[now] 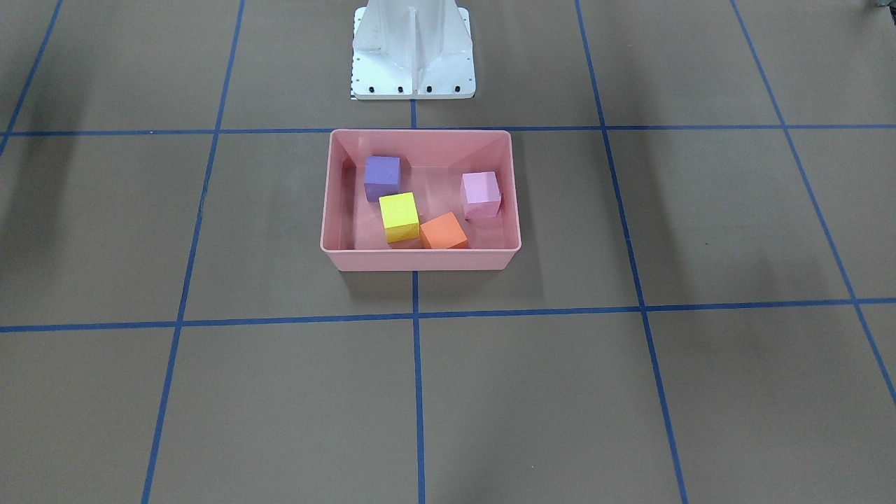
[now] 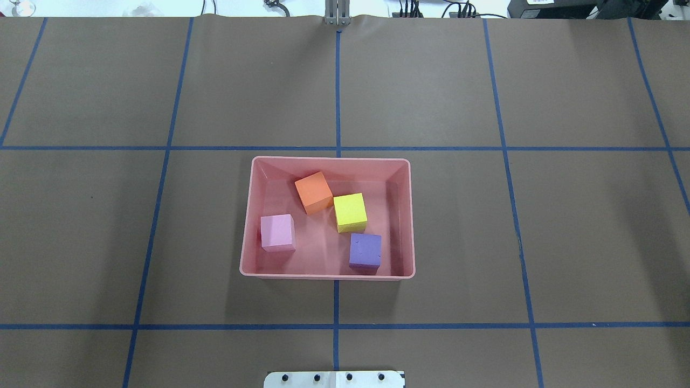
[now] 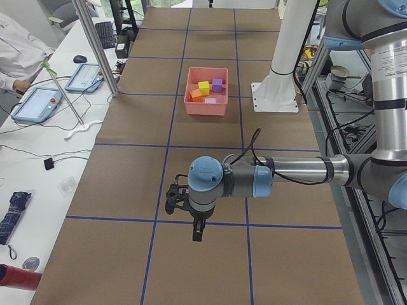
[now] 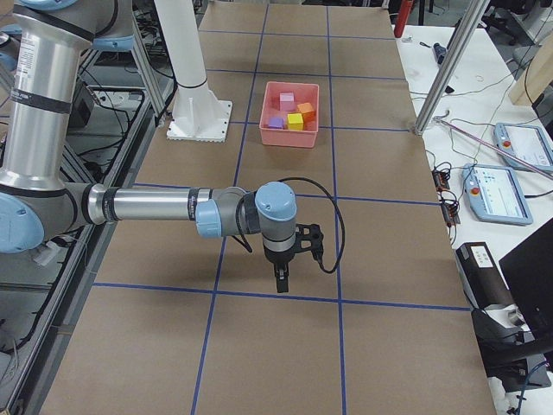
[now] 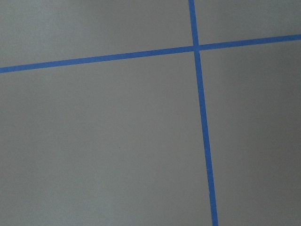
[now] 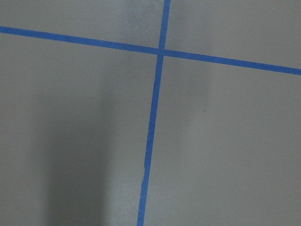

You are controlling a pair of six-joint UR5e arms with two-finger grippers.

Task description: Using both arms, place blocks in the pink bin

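Salmon-pink and glossy-walled, the pink bin (image 2: pixel 329 160) sits on the brown-papered table (image 2: pixel 566 226), near the white metal base (image 1: pixel 413 52). All four matte blocks lie inside it. The orange block (image 2: pixel 313 192) is just beside the yellow block (image 2: pixel 350 212), and the purple block (image 2: pixel 365 250) is near the wall on the robot's side. The pale pink block (image 2: pixel 277 232) lies apart, toward the robot's left. Well away from the bin, the left gripper (image 3: pixel 197 232) and right gripper (image 4: pixel 282 281) point down over blue tape lines (image 5: pixel 202 117); whether either is spread or closed cannot be told. An operator (image 3: pixel 16 54) sits at a side bench.
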